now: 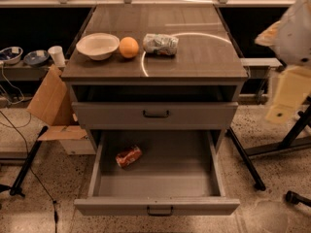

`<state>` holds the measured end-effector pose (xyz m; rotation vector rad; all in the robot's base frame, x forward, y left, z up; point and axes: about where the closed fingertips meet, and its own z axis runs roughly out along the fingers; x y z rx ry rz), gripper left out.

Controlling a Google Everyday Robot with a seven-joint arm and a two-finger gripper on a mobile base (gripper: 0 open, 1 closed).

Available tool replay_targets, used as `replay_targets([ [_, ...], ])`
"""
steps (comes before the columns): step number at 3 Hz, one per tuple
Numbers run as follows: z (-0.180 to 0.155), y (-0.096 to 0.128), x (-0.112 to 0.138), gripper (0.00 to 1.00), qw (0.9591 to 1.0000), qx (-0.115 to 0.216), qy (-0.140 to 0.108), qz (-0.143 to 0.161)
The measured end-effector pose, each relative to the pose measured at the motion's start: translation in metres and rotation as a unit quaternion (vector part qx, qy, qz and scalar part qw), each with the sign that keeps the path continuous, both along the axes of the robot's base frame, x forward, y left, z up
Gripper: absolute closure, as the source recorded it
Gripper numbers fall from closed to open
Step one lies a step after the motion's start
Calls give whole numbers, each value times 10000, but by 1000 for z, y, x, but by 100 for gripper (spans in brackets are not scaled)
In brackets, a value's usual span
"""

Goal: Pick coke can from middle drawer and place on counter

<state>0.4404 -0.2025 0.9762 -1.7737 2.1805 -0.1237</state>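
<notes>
Red-brown coke can (128,156) lies sideways in the open middle drawer (165,178); gripper (285,101) hard to make out at right edge, but open and empty.

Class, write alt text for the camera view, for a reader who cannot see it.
A coke can lies on its side in the open middle drawer. On the counter above sit a white bowl, an orange and a shiny packet. The gripper hangs at the right edge, away from the drawer.

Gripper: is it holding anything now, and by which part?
Nothing is seen held. The gripper hangs at the right edge, apart from the coke can, which lies in the middle drawer.
</notes>
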Motion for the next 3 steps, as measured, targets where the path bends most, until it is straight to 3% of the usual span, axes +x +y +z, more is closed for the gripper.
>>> replay_targets([
  [1, -19, 34, 2, 0, 9977, -230, 68, 630],
  [2, -54, 80, 2, 0, 9859, -521, 170, 1579],
  [3, -96, 124, 3, 0, 9652, -835, 308, 2458],
])
